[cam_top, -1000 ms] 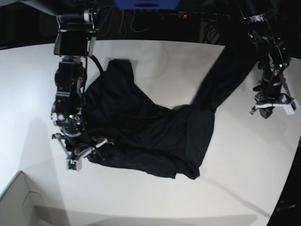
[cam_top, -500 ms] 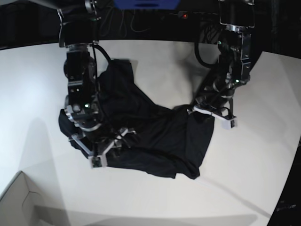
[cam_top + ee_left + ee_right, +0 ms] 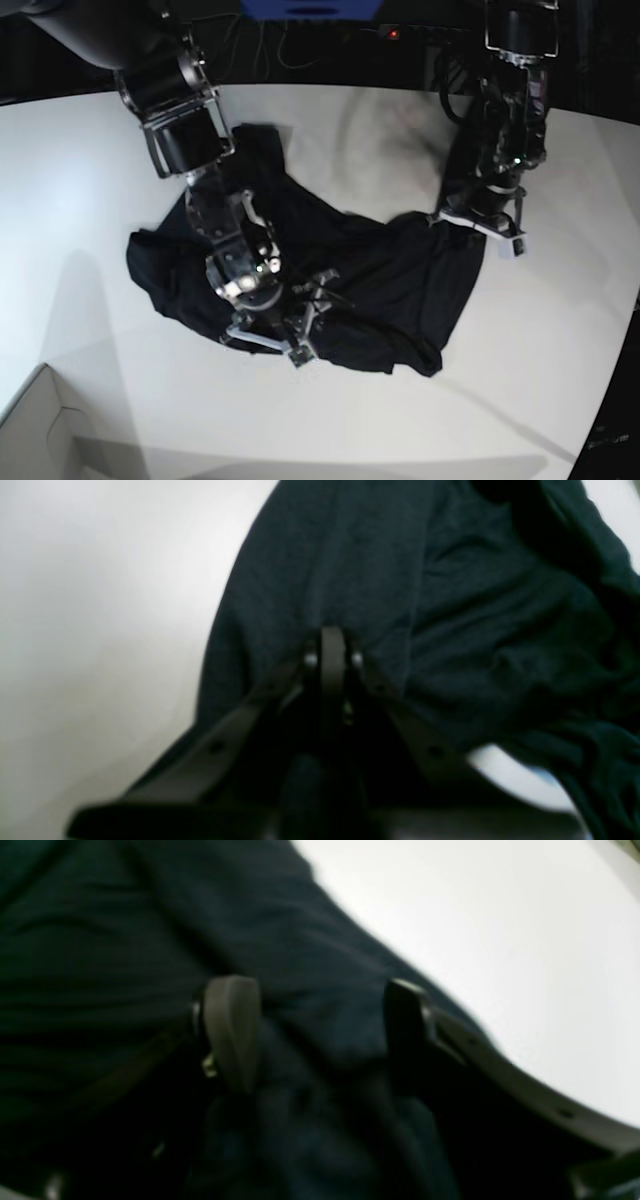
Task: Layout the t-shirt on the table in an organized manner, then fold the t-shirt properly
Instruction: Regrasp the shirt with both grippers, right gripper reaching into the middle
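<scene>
— Where's the t-shirt [image 3: 330, 270] now?

— Bunched in a dark heap mid-tabletop [image 3: 80, 180], not yet flat. My left tool [image 3: 332, 647] is pinched tight on a fold at one edge; I judge that's to anchor it for spreading.

— And the right?

— The right tool [image 3: 320, 1032] hangs over the middle, fingers wide apart, cloth between them but nothing clamped. I'd say it's ready for a fresh hold.

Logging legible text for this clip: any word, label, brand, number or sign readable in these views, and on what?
None can be read. The t-shirt is plain black with no print, the table bears no marking, and neither the left gripper nor the right gripper shows a legible label.
</scene>
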Tool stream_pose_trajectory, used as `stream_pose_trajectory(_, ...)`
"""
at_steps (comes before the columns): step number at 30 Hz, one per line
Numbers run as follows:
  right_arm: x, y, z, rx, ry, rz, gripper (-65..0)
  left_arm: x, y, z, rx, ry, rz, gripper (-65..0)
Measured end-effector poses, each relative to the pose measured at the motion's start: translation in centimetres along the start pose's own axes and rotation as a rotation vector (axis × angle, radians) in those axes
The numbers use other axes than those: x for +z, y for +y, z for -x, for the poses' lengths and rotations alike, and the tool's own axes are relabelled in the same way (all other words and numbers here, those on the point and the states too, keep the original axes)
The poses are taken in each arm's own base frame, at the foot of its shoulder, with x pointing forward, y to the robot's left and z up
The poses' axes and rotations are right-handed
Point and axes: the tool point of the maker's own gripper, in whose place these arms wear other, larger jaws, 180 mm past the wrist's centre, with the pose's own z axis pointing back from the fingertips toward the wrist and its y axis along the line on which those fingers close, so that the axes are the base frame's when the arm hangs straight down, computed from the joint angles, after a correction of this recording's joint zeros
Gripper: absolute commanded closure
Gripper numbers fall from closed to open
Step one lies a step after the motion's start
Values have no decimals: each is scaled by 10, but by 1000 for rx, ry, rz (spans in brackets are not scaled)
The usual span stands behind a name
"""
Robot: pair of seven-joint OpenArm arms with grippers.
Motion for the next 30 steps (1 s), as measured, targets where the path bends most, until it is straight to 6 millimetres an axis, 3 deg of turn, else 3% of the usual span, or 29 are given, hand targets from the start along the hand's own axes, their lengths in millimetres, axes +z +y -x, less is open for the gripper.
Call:
stream_pose_trajectory(6, -20, 18, 13, -20, -4, -44, -401, 2, 4, 0, -2, -9, -7, -4)
stream_pose_trajectory(15, -24, 58, 21, 85, -39, -131, -399, 2, 4, 1, -2, -8, -7, -4)
stream_pose_trajectory(23, -26, 50, 15, 91, -57, -114, -379, 5, 6, 5, -5, -8, -13, -4)
stream_pose_trajectory(27, -28, 20, 0, 65, -85, 28, -367, 6, 7, 7, -3, -11, -12, -4)
stream_pose_trajectory(30, -29, 15, -5, 67, -96, 40, -367, 7, 8, 8, -2, -12, -13, -4)
